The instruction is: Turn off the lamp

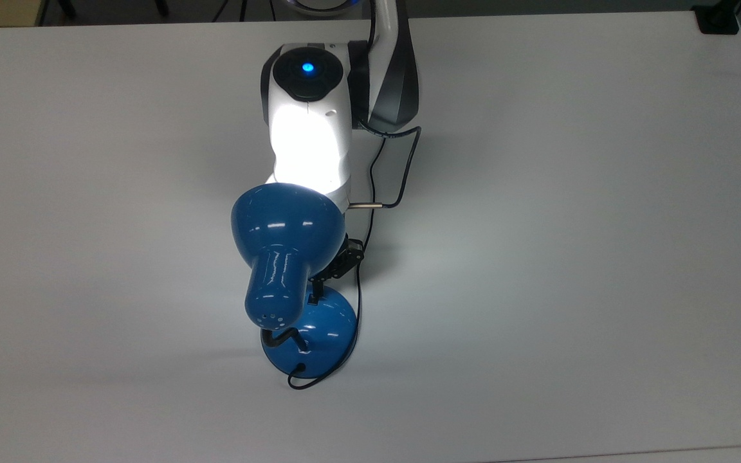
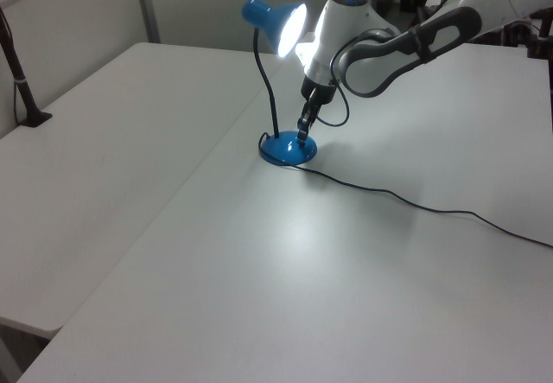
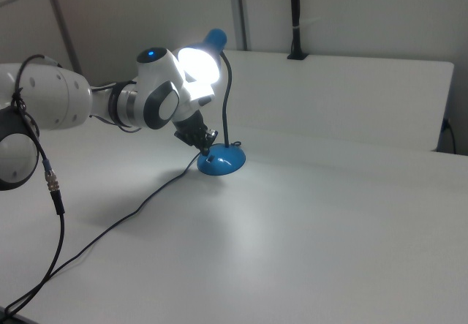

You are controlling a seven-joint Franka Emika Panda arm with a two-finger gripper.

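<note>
One gripper is poised just above lamp base switch, lamp lit; finger opening can't be told.

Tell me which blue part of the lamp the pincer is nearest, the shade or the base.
The round base: the pincer points down at its top, by the switch, while the lit bell-shaped shade sits up on the bent neck.

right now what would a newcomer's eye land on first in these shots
The lit blue lamp near the middle of the white table, its shade throwing a bright glare onto the white robot arm right beside it. Next, the end effector reaching down to the lamp's round base, and the thin black cord trailing off toward the left view's right.
</note>
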